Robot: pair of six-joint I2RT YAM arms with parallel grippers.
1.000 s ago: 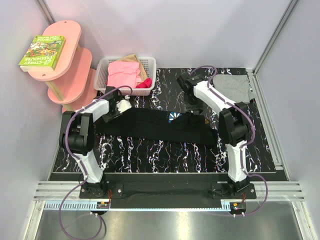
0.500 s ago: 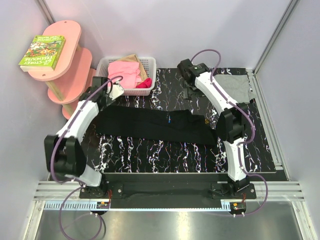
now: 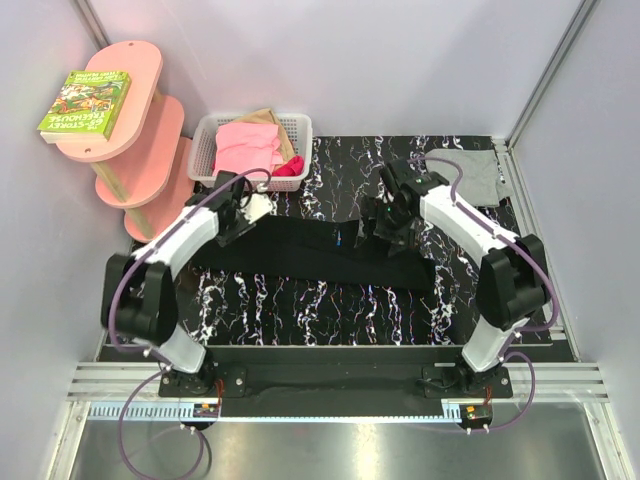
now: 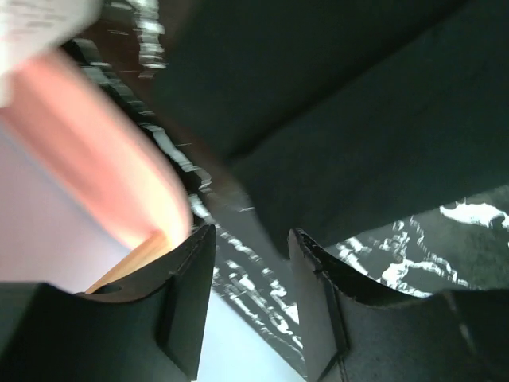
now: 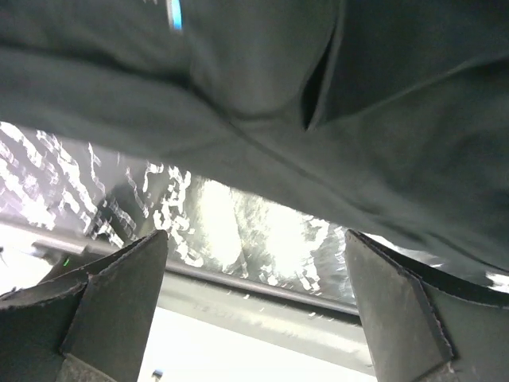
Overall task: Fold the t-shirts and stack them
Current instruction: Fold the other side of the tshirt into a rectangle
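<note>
The black t-shirt lies as a long flat band across the middle of the marbled black table; a small blue speck of its print shows near its middle. The light grey t-shirt lies folded at the back right corner. My left gripper is open and empty at the black shirt's far left edge; its wrist view shows black cloth just beyond the tips. My right gripper is wide open and empty over the shirt's right part, with black cloth ahead of its jaws.
A white basket of pink clothes stands at the back left. A pink shelf unit with a green book stands beyond the table's left corner and shows blurred in the left wrist view. Walls enclose the table.
The left gripper has risen a little at the shirt's far left edge. The right gripper has moved from the back of the table nearer, over the shirt's right part.
</note>
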